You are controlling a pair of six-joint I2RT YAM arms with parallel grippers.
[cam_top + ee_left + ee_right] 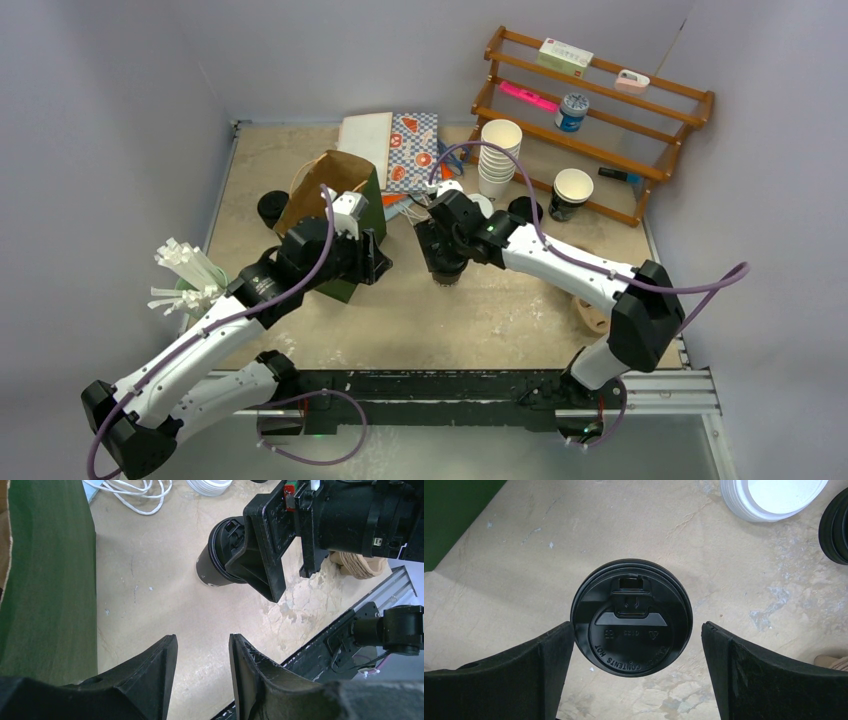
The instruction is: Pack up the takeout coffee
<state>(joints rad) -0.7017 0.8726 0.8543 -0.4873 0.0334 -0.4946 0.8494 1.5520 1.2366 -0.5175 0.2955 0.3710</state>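
Observation:
The takeout coffee (631, 617) is a black cup with a black sip lid, standing upright on the tabletop; the left wrist view shows its dark body (209, 570). My right gripper (636, 625) hangs open right over it, one finger on each side of the lid and neither touching it. From the top view the cup is almost hidden under that gripper (445, 268). The green paper bag (350, 190) stands open at the left. My left gripper (202, 636) is beside the bag's green wall (45, 580), jaws partly apart with only bare table between them.
Loose white lids (774, 497) and black lids (836, 525) lie just beyond the cup. A stack of white cups (498, 155), an open dark cup (570, 193) and a wooden rack (600, 110) stand at the back right. A straw holder (185, 280) is at the left.

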